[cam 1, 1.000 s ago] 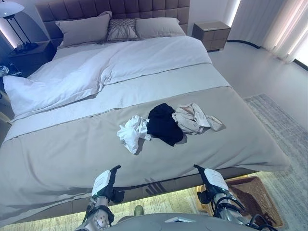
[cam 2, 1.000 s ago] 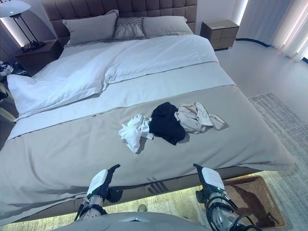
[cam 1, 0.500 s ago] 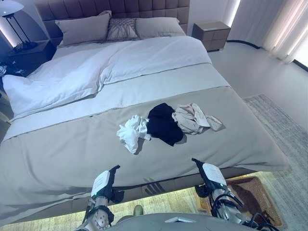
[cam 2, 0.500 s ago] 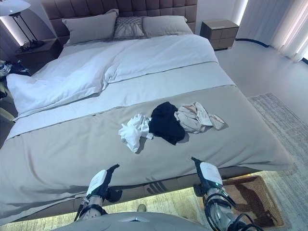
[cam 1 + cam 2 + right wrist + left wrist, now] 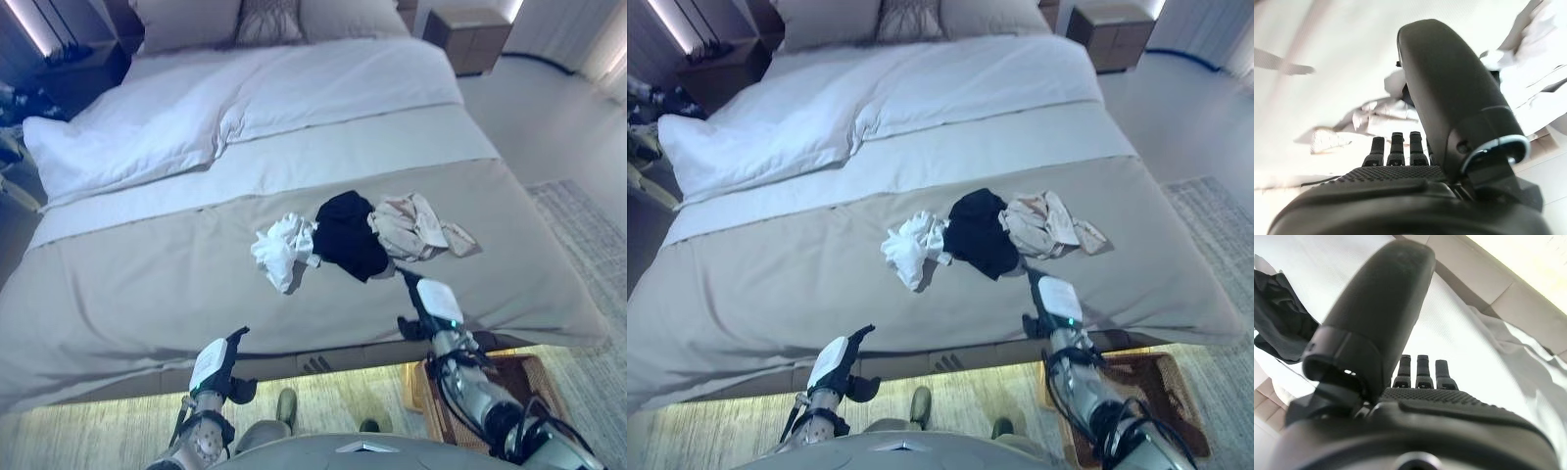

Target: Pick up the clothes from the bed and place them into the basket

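Note:
A white garment [image 5: 283,249], a black garment [image 5: 351,233] and a beige garment [image 5: 416,223] lie bunched side by side on the grey cover near the bed's foot. The brown wicker basket [image 5: 529,384] stands on the floor at the bed's right foot corner. My right hand [image 5: 428,300] is open, raised over the bed's front edge just short of the black and beige clothes; the beige cloth shows past its straight fingers [image 5: 1396,147]. My left hand [image 5: 217,362] is open and empty, low in front of the bed's edge; its fingers [image 5: 1420,369] are straight.
The bed [image 5: 157,294] has a white duvet [image 5: 196,117] and pillows [image 5: 186,20] at the far end. A nightstand [image 5: 475,39] stands at the far right, another with a lamp base at the far left. A pale rug [image 5: 588,235] lies to the right.
The camera has tilted down and forward. My right hand has risen and reached forward over the bed's edge toward the clothes. My left hand has stayed low.

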You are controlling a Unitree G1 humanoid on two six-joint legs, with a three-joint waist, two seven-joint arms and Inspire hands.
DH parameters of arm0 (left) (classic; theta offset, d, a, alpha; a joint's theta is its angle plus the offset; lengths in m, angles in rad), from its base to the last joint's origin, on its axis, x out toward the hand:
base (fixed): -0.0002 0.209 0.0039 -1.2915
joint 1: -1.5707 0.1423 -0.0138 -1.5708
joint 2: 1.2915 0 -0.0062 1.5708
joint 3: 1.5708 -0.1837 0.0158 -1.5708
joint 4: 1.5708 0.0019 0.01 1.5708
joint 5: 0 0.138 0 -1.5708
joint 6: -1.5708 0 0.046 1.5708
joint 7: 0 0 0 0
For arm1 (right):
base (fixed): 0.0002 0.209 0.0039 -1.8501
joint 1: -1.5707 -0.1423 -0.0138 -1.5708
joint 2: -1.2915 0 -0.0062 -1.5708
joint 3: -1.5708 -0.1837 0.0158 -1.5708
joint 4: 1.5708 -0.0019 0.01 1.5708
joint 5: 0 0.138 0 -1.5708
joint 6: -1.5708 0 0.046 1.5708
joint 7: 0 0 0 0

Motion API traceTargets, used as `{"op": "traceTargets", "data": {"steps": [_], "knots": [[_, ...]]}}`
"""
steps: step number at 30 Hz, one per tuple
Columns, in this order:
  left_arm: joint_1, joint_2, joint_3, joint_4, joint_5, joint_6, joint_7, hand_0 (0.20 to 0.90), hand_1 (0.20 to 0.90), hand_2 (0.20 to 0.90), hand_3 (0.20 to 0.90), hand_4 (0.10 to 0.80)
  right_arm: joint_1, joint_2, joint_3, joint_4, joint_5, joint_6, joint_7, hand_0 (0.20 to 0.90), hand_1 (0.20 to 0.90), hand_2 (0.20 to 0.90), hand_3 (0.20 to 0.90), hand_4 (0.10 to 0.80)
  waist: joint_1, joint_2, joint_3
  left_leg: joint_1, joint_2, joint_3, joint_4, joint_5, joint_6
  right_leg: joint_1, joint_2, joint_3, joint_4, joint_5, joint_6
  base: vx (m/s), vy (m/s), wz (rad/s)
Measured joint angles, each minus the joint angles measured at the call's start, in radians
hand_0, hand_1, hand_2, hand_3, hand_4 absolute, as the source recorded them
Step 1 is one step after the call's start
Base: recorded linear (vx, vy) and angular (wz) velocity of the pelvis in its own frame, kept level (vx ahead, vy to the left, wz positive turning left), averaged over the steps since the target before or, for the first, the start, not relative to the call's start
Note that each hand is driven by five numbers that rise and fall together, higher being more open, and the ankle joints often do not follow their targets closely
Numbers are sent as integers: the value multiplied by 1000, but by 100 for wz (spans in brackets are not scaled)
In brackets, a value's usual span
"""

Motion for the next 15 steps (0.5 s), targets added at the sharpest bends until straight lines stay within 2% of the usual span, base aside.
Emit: {"op": "traceTargets", "data": {"steps": [2,6,15], "knots": [[-54,4,-6,-2,-29,-11,-3,900,900,900,900,800,-141,-6,8,56,68,42,2,900,900,900,900,800,14,8,54,-33,3,-8,0,14,-6,-36,4,-3,12,6,-1,-95,17,9],[-99,9,-14,-5,-47,-17,-2,900,900,900,900,800,-251,-13,2,58,117,72,3,900,900,900,900,800,47,7,110,-63,1,-11,0,19,-9,-70,1,-4,24,7,-2,-53,24,1],[-198,47,-69,-50,-52,-26,4,900,900,900,900,800,-497,-74,2,93,202,158,9,900,900,900,900,800,71,21,272,-149,-10,-15,25,44,-10,-177,-12,-2,103,1,4,-104,23,2]]}}
